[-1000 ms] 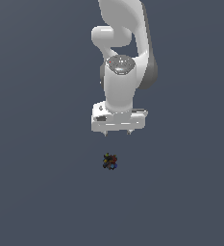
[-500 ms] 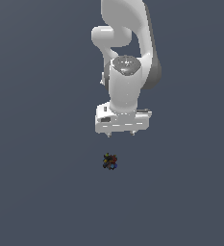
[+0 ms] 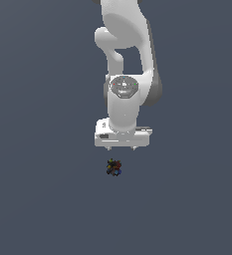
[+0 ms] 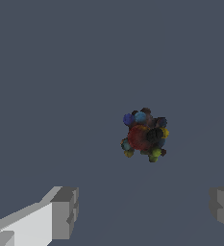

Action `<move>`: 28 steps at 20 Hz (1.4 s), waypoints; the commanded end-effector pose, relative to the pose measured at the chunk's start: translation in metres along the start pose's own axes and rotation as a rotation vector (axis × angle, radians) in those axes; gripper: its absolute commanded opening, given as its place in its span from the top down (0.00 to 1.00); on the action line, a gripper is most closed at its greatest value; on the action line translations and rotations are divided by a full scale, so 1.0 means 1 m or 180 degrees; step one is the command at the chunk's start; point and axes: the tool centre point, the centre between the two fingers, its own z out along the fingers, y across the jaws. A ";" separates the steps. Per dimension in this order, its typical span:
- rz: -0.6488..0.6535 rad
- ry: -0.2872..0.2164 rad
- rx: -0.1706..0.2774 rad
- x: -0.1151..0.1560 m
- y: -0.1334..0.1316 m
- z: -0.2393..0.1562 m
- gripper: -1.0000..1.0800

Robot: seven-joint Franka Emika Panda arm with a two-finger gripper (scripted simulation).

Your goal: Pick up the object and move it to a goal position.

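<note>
The object [image 3: 114, 168] is a tiny dark lump speckled with red, yellow, blue and green. It lies on the grey floor just in front of the white arm. My gripper [image 3: 121, 148] hangs above it, a little behind, with only the fingertip stubs showing below the hand. In the wrist view the object [image 4: 144, 135] lies beyond the two grey fingertips [image 4: 65, 212], which stand wide apart with nothing between them. The gripper [image 4: 142, 211] is open and empty.
Plain dark grey floor [image 3: 43, 199] all around. The white arm's body [image 3: 125, 60] rises behind the gripper.
The hand has come down and shifted slightly to the exterior view's left, closer to the object. The object has not moved.
</note>
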 end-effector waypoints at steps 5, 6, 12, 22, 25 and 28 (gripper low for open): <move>0.0238 -0.0050 -0.0016 0.018 0.017 0.037 0.04; 0.0266 -0.0055 -0.0018 0.020 0.019 0.041 0.04; 0.0376 -0.0077 -0.0032 0.027 0.027 0.060 0.04; 0.0389 -0.0083 -0.0034 0.027 0.028 0.072 0.04; 0.0391 -0.0083 -0.0034 0.026 0.028 0.087 0.04; 0.0395 -0.0082 -0.0034 0.025 0.029 0.103 0.04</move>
